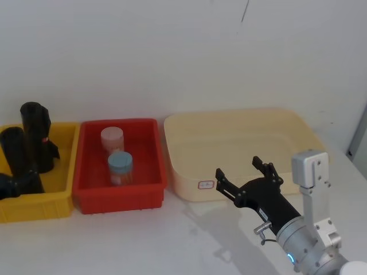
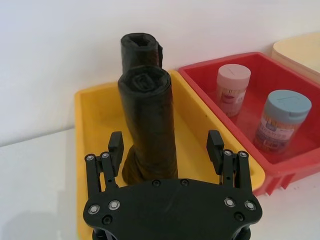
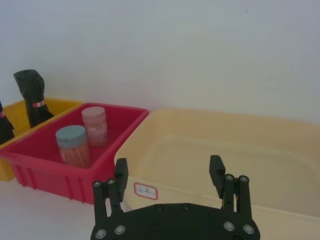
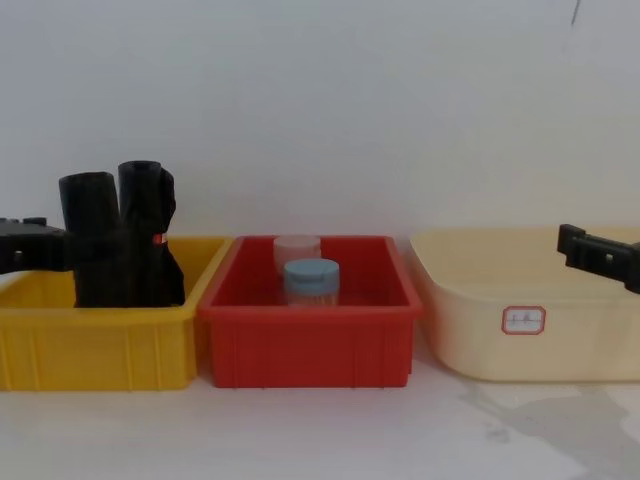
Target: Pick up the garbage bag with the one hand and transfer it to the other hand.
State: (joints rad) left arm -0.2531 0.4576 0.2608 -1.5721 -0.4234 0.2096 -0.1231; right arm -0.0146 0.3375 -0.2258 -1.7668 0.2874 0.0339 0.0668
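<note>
left gripper (image 2: 165,143) spread wide, flanking bag (image 2: 147,115), not yet gripping; right gripper (image 1: 239,167) open, empty, well apart; pickup, handover: 2 steps remain

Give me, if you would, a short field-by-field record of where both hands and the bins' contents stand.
left hand: open, fingers either side of the garbage bag, not closed on it
garbage bag: upright in the yellow bin, next to a red-marked black roll
right hand: open, by the near wall of the cream tub
red bin: pink-lidded jar and blue-lidded jar, both upright
</note>
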